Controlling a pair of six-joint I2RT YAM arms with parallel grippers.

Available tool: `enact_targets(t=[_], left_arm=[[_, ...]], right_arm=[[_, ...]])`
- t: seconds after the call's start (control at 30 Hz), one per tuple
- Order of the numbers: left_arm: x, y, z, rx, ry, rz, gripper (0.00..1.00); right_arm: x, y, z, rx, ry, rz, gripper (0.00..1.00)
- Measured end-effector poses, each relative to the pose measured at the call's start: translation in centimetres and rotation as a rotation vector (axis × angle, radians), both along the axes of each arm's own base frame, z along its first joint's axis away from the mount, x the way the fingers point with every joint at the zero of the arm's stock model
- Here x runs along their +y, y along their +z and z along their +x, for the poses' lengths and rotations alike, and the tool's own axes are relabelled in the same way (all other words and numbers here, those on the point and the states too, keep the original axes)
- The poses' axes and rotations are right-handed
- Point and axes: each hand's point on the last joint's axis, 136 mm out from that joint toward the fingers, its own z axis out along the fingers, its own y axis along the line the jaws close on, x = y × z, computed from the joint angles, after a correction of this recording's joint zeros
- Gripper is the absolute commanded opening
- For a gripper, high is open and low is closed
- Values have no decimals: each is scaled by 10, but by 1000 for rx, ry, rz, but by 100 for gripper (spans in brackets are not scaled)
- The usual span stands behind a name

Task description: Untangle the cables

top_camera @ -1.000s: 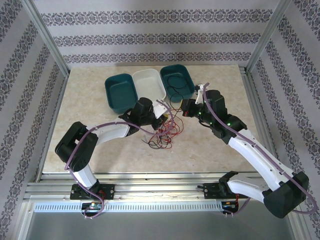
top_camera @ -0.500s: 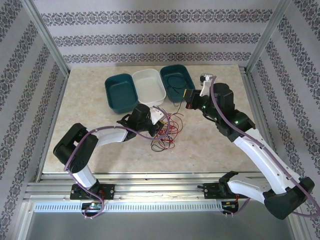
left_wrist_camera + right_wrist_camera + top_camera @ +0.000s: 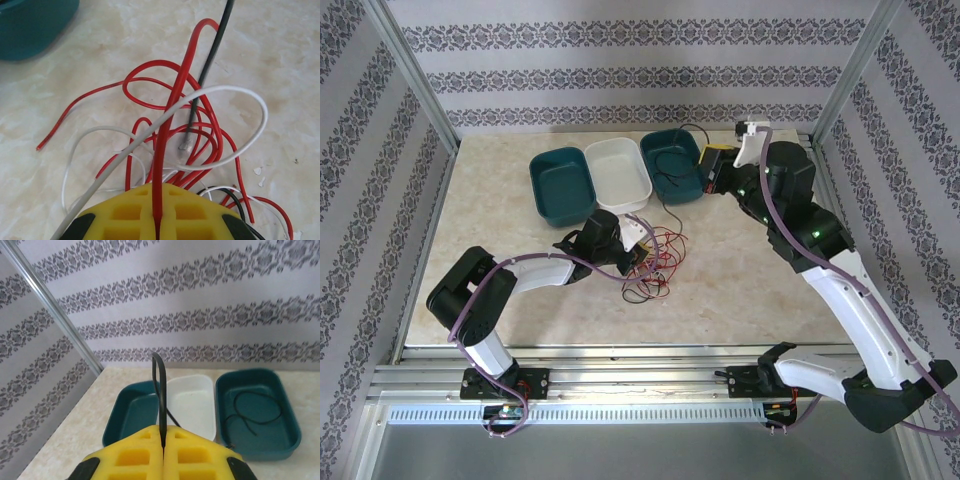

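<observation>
Left wrist view: a thin red wire [image 3: 161, 175] is pinched between the closed yellow pads of the left gripper [image 3: 157, 222] and runs straight away from it, arching over the tangle of thin red, white and black cables [image 3: 655, 262] on the beige marble-patterned table [image 3: 520, 300]. Since a second ago the right gripper [image 3: 708, 168] has been carried farther off, beside the right dark teal plastic tray [image 3: 665, 138]. It is clamped on a thin black wire [image 3: 163, 405] that stands upright
</observation>
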Motion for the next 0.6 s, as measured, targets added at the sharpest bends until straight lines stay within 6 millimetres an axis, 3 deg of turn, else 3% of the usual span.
enact_targets(t=[0.37,0.5,0.6], left_arm=[[-2,-4,-9,41,-22,-31,6],[-2,-4,-12,57,-24,-40,6],[-3,-4,-14,69,-28,-50,6]], right_arm=[[-14,49,30,-129,-78,-84,0],[-12,56,48,-164,-95,-116,0],[-13,49,71,-160,-123,-143,0]])
